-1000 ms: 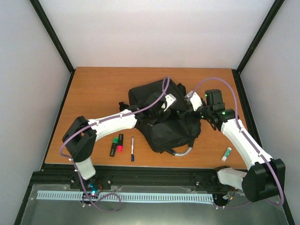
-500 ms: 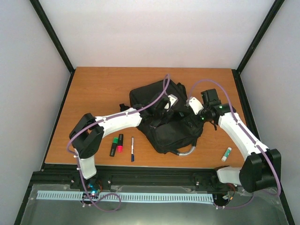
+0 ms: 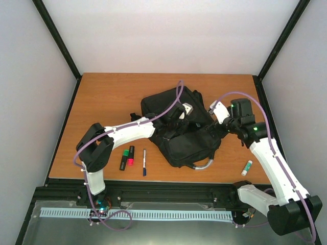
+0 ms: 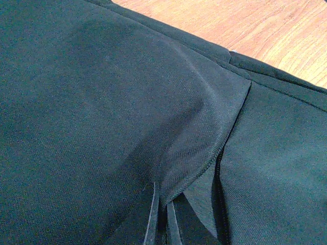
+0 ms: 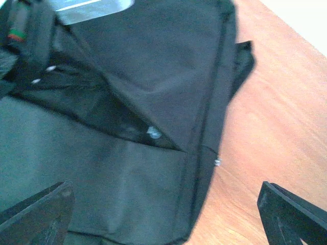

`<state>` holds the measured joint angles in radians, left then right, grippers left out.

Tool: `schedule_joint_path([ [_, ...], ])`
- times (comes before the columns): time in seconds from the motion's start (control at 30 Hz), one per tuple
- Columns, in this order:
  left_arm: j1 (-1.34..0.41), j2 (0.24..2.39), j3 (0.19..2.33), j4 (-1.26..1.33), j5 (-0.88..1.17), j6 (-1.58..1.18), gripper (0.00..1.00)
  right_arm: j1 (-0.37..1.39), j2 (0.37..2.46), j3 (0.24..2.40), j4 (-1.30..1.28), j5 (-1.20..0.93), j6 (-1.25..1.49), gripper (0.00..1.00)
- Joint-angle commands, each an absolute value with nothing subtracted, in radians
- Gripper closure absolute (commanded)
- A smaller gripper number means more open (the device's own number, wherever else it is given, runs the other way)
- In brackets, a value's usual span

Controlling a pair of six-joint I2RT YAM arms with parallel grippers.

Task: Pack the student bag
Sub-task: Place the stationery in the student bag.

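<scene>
The student bag (image 3: 185,145), a large black fabric backpack, lies in the middle of the wooden table. My left gripper (image 3: 180,117) is over its centre, shut on a fold of the bag's flap (image 4: 153,117), which is pinched between the two thin fingertips (image 4: 152,219) and lifted. Beneath the flap a dark pocket opening (image 5: 127,130) gapes. My right gripper (image 3: 214,126) hovers at the bag's right edge, open. In the right wrist view its fingers (image 5: 38,217) stand wide apart, over the bag (image 5: 122,178) and the bare table (image 5: 276,127), with nothing between them.
Green and red highlighters (image 3: 127,157) and a dark pen (image 3: 144,162) lie on the table left of the bag, near the front edge. A small glue stick (image 3: 247,167) lies at the front right. A whitish ribbed piece (image 3: 200,165) pokes out under the bag's near edge.
My right arm has swung to the right and its gripper has drawn back from over the bag toward its right edge. The left gripper keeps its pinch on the flap, shifted slightly.
</scene>
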<state>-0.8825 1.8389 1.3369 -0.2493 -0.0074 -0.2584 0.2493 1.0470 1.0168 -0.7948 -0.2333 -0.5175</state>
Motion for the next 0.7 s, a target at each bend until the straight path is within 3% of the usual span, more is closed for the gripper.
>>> schedule_joint_path([
  [0.0,-0.884,1.818,1.409,-0.34,0.038,-0.318,0.98,0.25,0.964,1.009,-0.666,-0.008,-0.375,0.0],
  [0.13,-0.885,1.75,1.379,-0.353,0.026,-0.315,0.98,0.245,0.983,0.943,-0.559,0.236,-0.347,0.0],
  [0.37,-0.885,1.738,1.388,-0.366,0.037,-0.313,0.97,0.04,1.196,1.012,-0.778,0.026,-0.393,0.0],
  [0.53,-0.885,1.759,1.392,-0.373,0.078,-0.345,0.96,-0.042,1.18,0.978,-0.938,0.023,-0.541,0.01],
  [0.67,-0.885,1.761,1.392,-0.377,0.077,-0.349,0.96,-0.134,1.133,0.911,-0.981,0.08,-0.608,0.07],
])
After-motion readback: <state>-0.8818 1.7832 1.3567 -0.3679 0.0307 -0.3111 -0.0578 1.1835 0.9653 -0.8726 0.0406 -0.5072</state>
